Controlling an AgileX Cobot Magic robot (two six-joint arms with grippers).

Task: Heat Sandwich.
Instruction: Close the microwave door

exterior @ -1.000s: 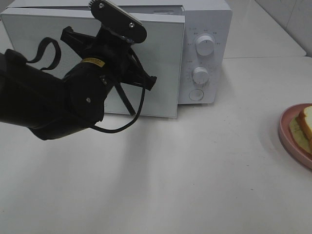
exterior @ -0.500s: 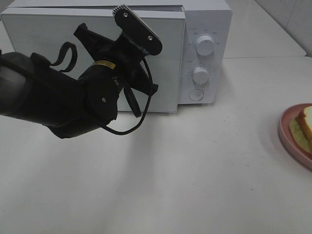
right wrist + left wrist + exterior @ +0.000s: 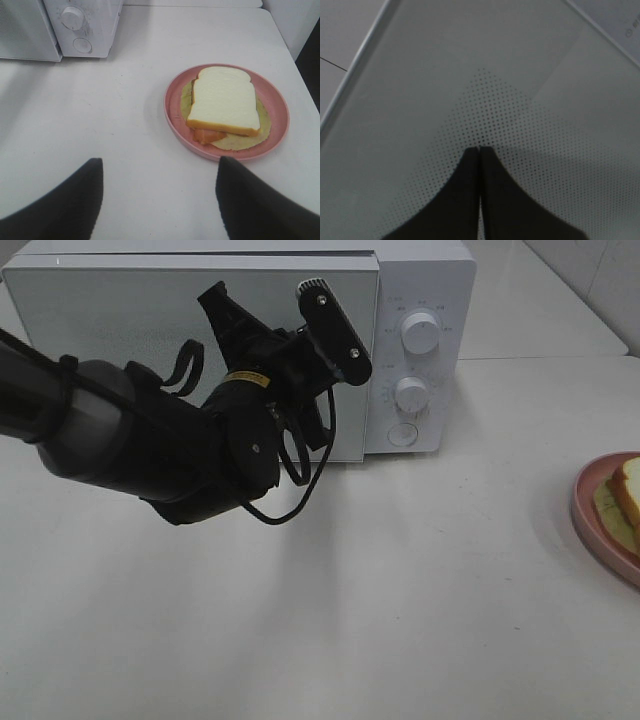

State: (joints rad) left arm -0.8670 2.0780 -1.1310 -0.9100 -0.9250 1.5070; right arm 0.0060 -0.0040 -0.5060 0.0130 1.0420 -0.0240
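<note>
The sandwich (image 3: pixel 224 100), white bread with a golden crust over an orange filling, lies on a round pink plate (image 3: pixel 172 117). In the high view the sandwich (image 3: pixel 628 492) and its plate (image 3: pixel 590 518) are cut off by the right edge. My right gripper (image 3: pixel 157 200) hovers open above the table a little short of the plate, holding nothing. The white microwave (image 3: pixel 430 280) stands at the back. My left arm (image 3: pixel 200 450) reaches across its door (image 3: pixel 100 320). My left gripper (image 3: pixel 479 149) is shut and empty, its tips right at the dotted door glass.
Two knobs (image 3: pixel 420 332) (image 3: pixel 411 395) and a round button (image 3: pixel 402 434) sit on the microwave's panel to the right of the door. White tabletop (image 3: pixel 400 590) stretches between the microwave and the plate. A table seam runs behind the plate.
My left arm has swept to the right along the door, toward the control panel. The door now sits closer in against the microwave body. The right gripper and sandwich have not moved.
</note>
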